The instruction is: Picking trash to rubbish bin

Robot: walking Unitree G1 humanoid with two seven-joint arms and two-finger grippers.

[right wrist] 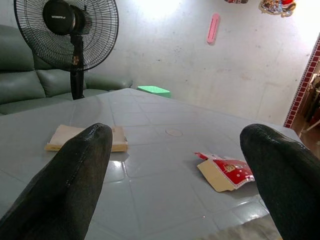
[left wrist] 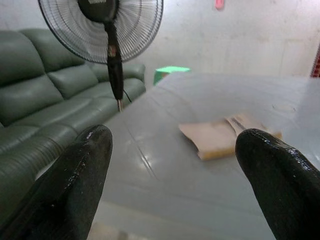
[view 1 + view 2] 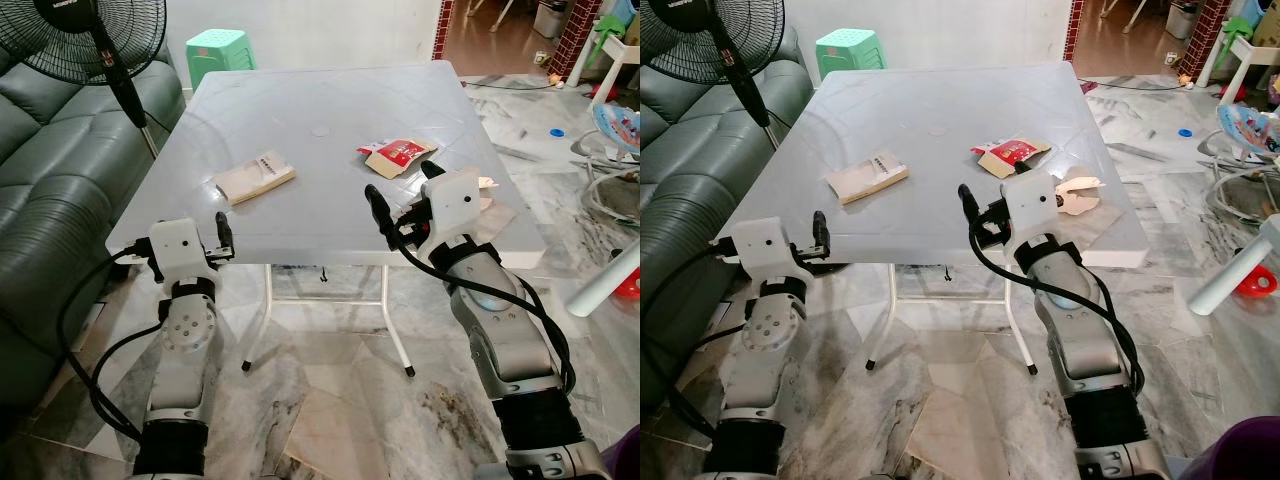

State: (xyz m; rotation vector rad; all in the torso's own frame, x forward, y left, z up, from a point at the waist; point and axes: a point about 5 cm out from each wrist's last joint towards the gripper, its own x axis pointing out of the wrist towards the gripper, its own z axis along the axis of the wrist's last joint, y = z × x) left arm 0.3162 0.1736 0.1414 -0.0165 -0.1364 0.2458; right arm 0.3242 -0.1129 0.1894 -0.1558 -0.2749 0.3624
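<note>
We see the torn red wrapper (image 3: 398,154) lying flat toward the table's (image 3: 330,90) right edge, long axis slanting toward the far right corner. A tan booklet (image 3: 255,176) lies nearer the left edge. Our right gripper (image 3: 400,195) and left gripper (image 3: 222,236) hover spread and empty at the near edge. Beyond stand a fan (image 3: 100,40), sofa (image 3: 50,150) and green stool (image 3: 220,50) on marble floor (image 3: 330,400).

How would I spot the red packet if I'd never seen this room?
Find the grey square table beside the green sofa. On its right half lies the torn red-and-tan packet, ahead of the right pincer. The flat booklet to its left is beige.
</note>
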